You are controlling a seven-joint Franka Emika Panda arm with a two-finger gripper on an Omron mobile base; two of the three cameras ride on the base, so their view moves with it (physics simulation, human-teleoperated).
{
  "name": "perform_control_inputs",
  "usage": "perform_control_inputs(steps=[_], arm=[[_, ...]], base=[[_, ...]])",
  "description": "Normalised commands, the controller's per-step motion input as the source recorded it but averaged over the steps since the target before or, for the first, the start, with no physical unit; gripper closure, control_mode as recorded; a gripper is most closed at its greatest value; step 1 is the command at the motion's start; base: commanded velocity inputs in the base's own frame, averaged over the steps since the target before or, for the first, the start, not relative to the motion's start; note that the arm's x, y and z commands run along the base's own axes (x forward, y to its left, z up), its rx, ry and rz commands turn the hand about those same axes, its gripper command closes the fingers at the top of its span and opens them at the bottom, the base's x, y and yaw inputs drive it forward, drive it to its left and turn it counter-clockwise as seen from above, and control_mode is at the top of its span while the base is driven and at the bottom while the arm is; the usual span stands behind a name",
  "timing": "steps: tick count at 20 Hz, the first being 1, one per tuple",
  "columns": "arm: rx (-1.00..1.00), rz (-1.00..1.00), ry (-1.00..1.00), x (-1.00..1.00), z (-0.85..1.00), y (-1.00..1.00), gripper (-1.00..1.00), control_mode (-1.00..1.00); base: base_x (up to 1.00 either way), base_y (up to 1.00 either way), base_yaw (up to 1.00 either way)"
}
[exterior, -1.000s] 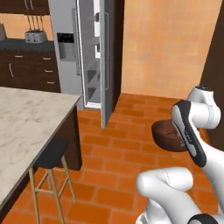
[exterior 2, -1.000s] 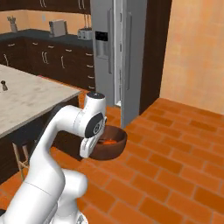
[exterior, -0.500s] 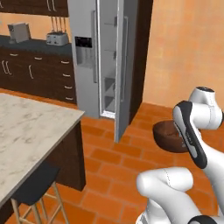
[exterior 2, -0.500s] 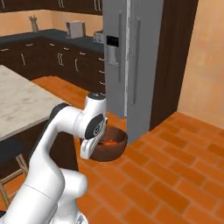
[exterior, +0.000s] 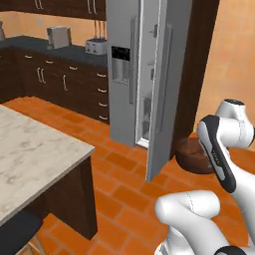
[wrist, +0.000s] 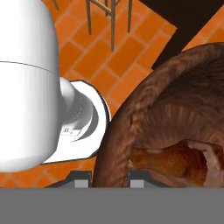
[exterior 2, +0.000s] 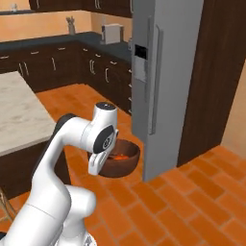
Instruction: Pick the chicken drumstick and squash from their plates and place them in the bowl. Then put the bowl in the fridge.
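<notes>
Bowl (exterior: 191,155), dark brown, carried low off the floor at the right of the left base view, partly hidden behind the white arm. Just to its left, the fridge (exterior: 144,74) with one door swung open toward the near side, shelves visible in the gap. Worth bringing the bowl around the edge of that open door rather than into it, and keeping it level.

In the right base view, bowl (exterior 2: 116,158) hanging under the wrist, something orange inside, probably the squash (exterior 2: 116,155). Fridge (exterior 2: 163,81) close on the right, seen here from the closed-looking steel side with its long handle. Best to approach squarely to the opening and pick a shelf with clearance above the rim.

In the hand view, jaws closed on the bowl's rim (wrist: 114,131), gripper (wrist: 105,178) at the bottom edge, chicken drumstick (wrist: 175,159) lying inside. Rim grip only, so slow motion advisable; likely tipping risk if jolted.
</notes>
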Motion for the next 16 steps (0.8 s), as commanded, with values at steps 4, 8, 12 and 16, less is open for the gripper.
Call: perform_control_inputs(steps=[4, 8, 12, 16], arm=[[0.0, 0.0, 0.0, 0.0, 0.0, 0.0, 1.0, 1.0], [0.0, 0.0, 0.0, 0.0, 0.0, 0.0, 1.0, 1.0], [0.0, 0.0, 0.0, 0.0, 0.0, 0.0, 1.0, 1.0], [0.0, 0.0, 0.0, 0.0, 0.0, 0.0, 1.0, 1.0]], base=[[1.0, -0.46, 0.52], [0.86, -0.18, 0.67], [0.86, -0.28, 0.66], [0.78, -0.8, 0.44]])
